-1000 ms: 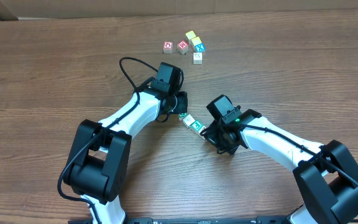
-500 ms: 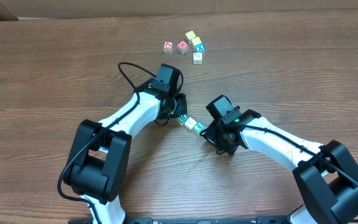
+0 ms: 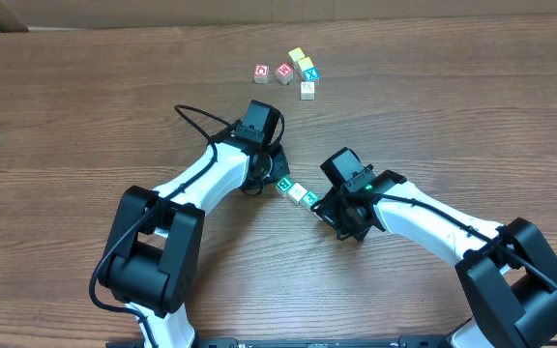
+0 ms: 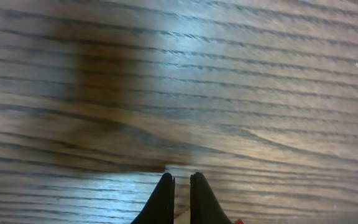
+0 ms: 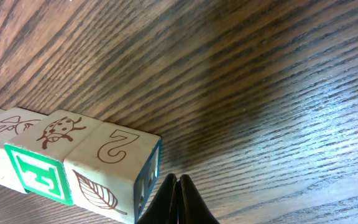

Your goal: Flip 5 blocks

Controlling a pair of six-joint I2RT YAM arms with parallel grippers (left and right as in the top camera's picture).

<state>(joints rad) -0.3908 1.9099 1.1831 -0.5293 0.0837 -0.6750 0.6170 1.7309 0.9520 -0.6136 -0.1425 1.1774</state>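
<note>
A: Blocks (image 3: pixel 298 192): where, seen from above?
B: A short row of them lies on the table (image 3: pixel 453 116) between the arms. A far cluster (image 3: pixel 284 71) of six more sits well apart. The left pincer (image 3: pixel 278 177) is at one end of the row, the right pincer (image 3: pixel 319 205) at the other.
A: Left wrist?
B: The left pincer (image 4: pixel 179 190) has its tips together, holding nothing, over bare wood grain.
A: Right wrist?
B: The right pincer (image 5: pixel 178 198) is pressed together and empty, just beside the block marked 2 (image 5: pixel 114 155). A ladybird block (image 5: pixel 59 132) adjoins it.
A: Handling?
B: Light, stiff, smooth wood, I judge, and quick to skid. Take two opposite flat faces, or tip it at a top edge.
</note>
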